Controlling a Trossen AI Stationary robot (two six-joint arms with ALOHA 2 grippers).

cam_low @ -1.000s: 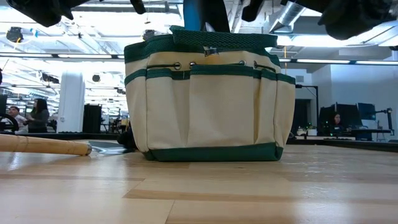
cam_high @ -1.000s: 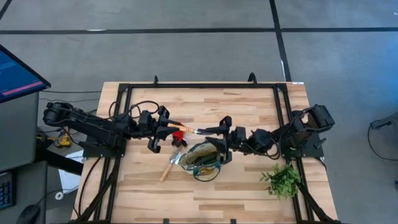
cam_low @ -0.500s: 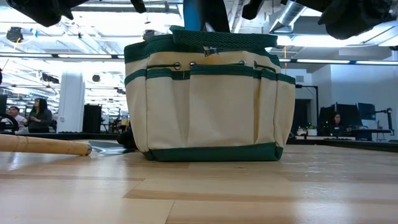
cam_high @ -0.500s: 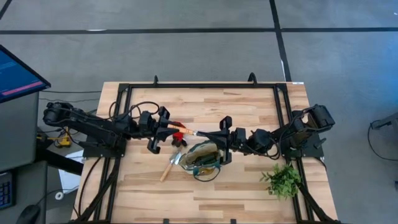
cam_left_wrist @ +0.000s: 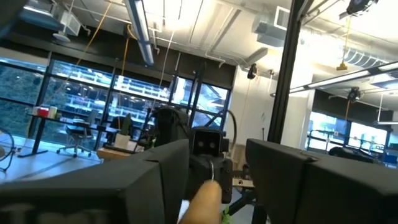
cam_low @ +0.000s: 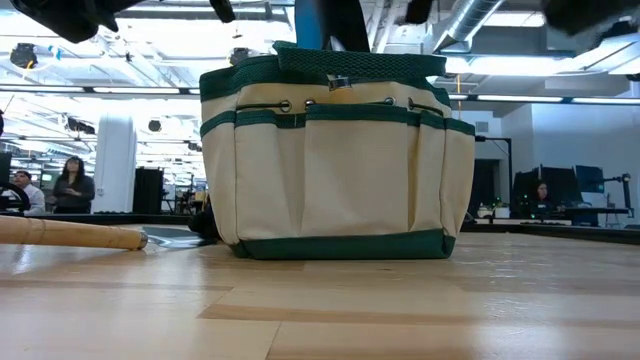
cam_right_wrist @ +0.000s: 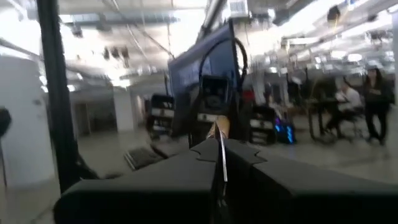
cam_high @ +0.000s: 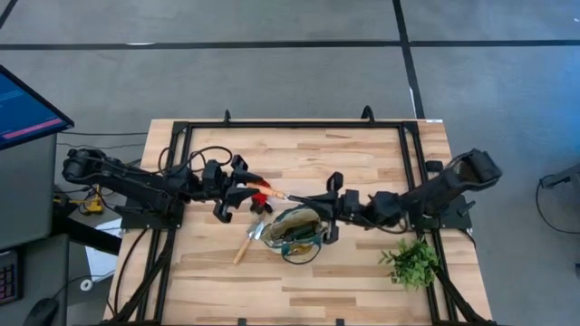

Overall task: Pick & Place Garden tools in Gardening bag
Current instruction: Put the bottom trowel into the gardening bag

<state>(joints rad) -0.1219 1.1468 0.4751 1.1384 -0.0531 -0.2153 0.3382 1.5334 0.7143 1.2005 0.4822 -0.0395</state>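
Observation:
A wooden-handled tool [cam_high: 272, 191] hangs level between my two grippers, just beyond the far rim of the gardening bag [cam_high: 294, 231]. My left gripper [cam_high: 251, 186] is open, its fingers on either side of the wooden handle's end [cam_left_wrist: 203, 198]; whether they touch it I cannot tell. My right gripper [cam_high: 309, 197] is shut on the tool's metal end. The tan, green-trimmed bag [cam_low: 335, 170] stands upright on its base. My right gripper pinches the tool's thin metal shank [cam_right_wrist: 221, 163] between its two fingers. It comes level from the table's right, with the fingers along the tool. The wooden handle [cam_right_wrist: 219, 127] points away from it toward the left gripper. The tool is lifted clear of the table.
A wooden-handled trowel [cam_high: 247, 242] lies flat on the table left of the bag, its handle [cam_low: 70, 233] near the low camera. A small red item [cam_high: 263, 197] lies below the held tool. A green plant sprig [cam_high: 412, 261] lies at the near right.
My right gripper has shut on the tool's metal end, and has turned a little in place. My left gripper has opened around the wooden handle. The tool has stayed level in nearly the same place.

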